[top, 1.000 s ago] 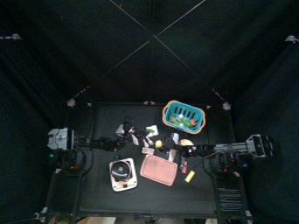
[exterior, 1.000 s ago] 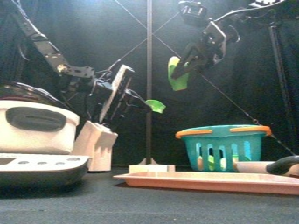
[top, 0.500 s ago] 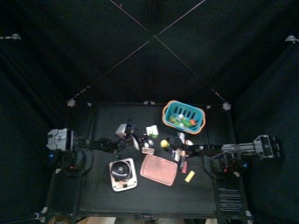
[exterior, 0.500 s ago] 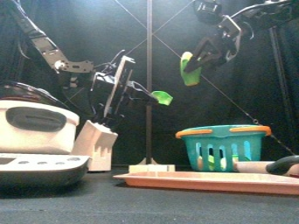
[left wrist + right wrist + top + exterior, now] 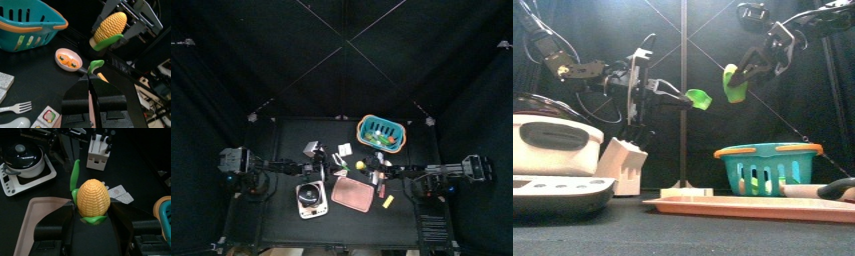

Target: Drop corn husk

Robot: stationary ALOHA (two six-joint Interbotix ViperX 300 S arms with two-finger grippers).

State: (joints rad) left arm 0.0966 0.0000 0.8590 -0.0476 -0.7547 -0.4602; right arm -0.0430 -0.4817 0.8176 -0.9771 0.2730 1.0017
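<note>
My right gripper [image 5: 746,74] is shut on a yellow corn cob [image 5: 93,199] and holds it high above the table. A green husk leaf [image 5: 75,175] still clings to the cob's side, and in the front view the cob [image 5: 734,82] shows mostly green. My left gripper [image 5: 90,78] is shut on a small torn piece of green husk [image 5: 96,65]. In the front view this piece [image 5: 698,98] hangs in the air just left of the cob, apart from it. The left gripper [image 5: 676,97] sits at about the same height as the right one.
A teal basket [image 5: 770,165] stands at the back right and also shows in the top view [image 5: 380,129]. A pink tray [image 5: 754,205] lies in front of it. A lidded pot on a hot plate and a white knife block [image 5: 627,165] stand on the left. A small frying pan [image 5: 68,58] lies below the grippers.
The left gripper has moved toward the front with the husk piece and its wrist has turned. The right gripper has moved a little to the right with the cob.
</note>
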